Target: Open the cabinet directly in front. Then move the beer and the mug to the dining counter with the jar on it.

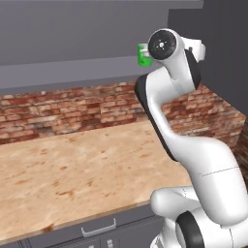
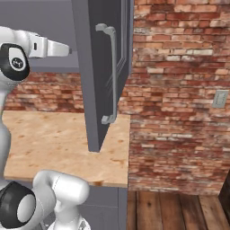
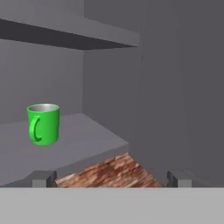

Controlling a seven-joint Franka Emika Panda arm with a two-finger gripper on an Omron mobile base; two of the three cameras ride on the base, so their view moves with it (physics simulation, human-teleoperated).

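The cabinet (image 3: 92, 140) stands open, and its grey door (image 2: 92, 67) with the long silver handle (image 2: 112, 72) swings out toward me. On the lower shelf sits the green mug (image 3: 43, 124), upright, handle facing me; it also peeks out beside my arm's joint as the mug (image 1: 142, 54). My gripper (image 3: 112, 178) hovers in front of the shelf edge, to the right of the mug and short of it. It is open with nothing between its fingertips (image 3: 43, 178). The beer, the dining counter and the jar are out of view.
Below the cabinet lies a wood counter (image 1: 72, 164) backed by a brick wall (image 1: 72, 106), with a low drawer (image 1: 99, 227) at its front. An upper shelf (image 3: 65, 37) spans the cabinet. Wooden floor (image 2: 170, 211) lies to the right.
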